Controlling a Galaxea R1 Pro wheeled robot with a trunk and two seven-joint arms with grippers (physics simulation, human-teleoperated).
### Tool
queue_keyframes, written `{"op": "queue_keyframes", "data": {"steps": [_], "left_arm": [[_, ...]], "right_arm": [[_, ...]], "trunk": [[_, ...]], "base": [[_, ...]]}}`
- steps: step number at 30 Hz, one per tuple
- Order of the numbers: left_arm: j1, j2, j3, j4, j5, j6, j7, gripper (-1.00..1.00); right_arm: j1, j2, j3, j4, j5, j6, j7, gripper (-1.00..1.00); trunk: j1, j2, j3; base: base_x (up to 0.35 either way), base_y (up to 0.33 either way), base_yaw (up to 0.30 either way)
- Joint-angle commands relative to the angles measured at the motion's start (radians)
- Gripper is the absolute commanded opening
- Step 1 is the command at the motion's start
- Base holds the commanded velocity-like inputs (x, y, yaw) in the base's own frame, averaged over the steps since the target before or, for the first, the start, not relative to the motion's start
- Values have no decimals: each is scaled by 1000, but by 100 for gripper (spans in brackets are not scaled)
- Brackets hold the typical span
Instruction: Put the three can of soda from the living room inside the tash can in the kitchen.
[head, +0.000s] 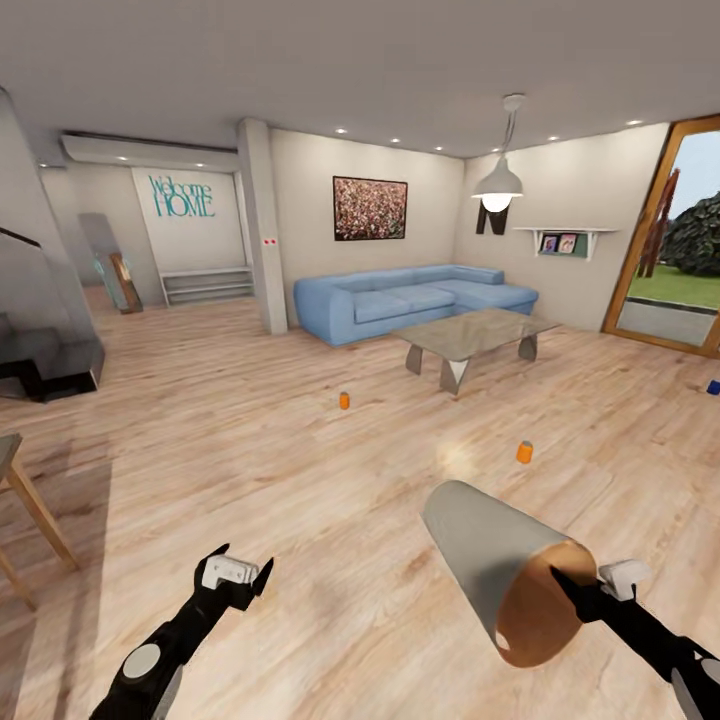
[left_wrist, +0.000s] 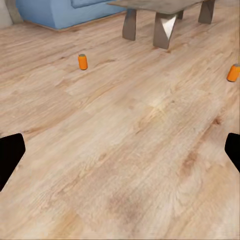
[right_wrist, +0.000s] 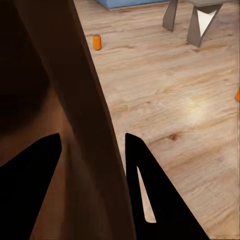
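The right gripper (head: 590, 590) is clamping the trash can's (head: 500, 560) rim; the left gripper (head: 240, 573) is hanging released. Soda cans are standing at twelve (head: 524, 452), one (head: 344, 400) and two o'clock (head: 713, 386); next, approaching one.

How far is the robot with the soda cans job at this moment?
No can is binned yet. The right gripper holds the trash can by its rim, tilted over the floor. Two orange cans and a blue can stand on the floor. The left gripper is open and empty.
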Motion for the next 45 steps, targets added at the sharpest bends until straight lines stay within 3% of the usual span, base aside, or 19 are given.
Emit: {"op": "queue_keyframes", "data": {"steps": [1,6,20,34,45], "left_arm": [[1,0,0,-12,-1,7,0,100],[2,-2,2,-23,-6,36,1,100],[0,-4,3,16,-9,55,6,100],[0,-4,1,37,-9,55,6,100],[0,-4,1,39,-9,56,4,100]], "right_arm": [[3,0,-6,-1,-16,-9,5,-100],[14,5,-28,46,-12,-49,-3,-100],[15,15,-30,56,-17,-54,-14,-100],[15,23,-28,68,-17,-49,-23,-100],[15,38,-28,70,-11,-53,-21,-100]], "trunk": [[0,0,0],[0,0,0],[0,0,0],[0,0,3],[0,0,4]], "base": [[292,149,0],[295,157,0],[298,160,-8],[300,156,-216],[300,161,-43]]}}
